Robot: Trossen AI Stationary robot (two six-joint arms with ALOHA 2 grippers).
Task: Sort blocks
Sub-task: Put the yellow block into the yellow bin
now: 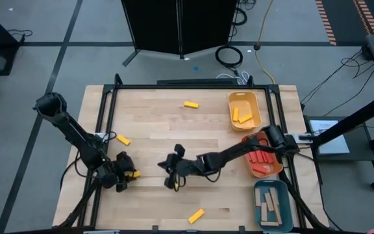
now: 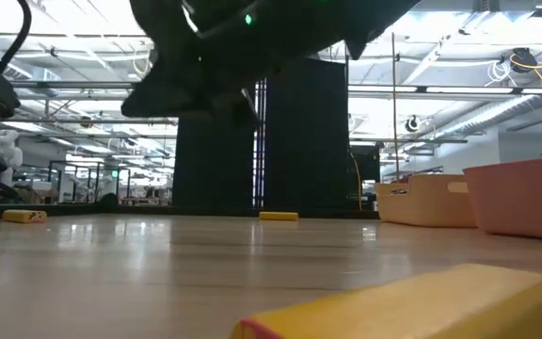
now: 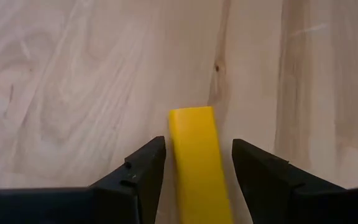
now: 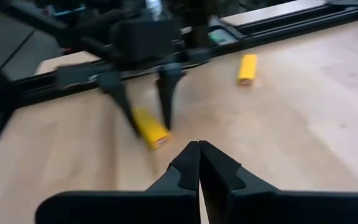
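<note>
A yellow block (image 3: pixel 194 162) lies flat on the table between the fingers of my left gripper (image 3: pixel 197 171), which is open; a finger stands on each side with bare table showing in the gaps. The high view shows this gripper (image 1: pixel 122 175) and block (image 1: pixel 134 174) near the table's left near corner. My right gripper (image 4: pixel 199 160) is shut and holds nothing. It reaches to the table's middle (image 1: pixel 172 181) and faces the left gripper (image 4: pixel 145 102) and the block (image 4: pixel 149 127). Other yellow blocks lie loose (image 1: pixel 191 104) (image 1: pixel 123 139) (image 1: pixel 196 216).
Along the right edge stand a yellow tray (image 1: pixel 255 104) holding yellow blocks, an orange tray (image 1: pixel 274 168) holding red ones and a teal tray (image 1: pixel 260 201) holding tan ones. A black frame rail (image 1: pixel 106 117) borders the table. A loose yellow block lies between the arms and the far edge.
</note>
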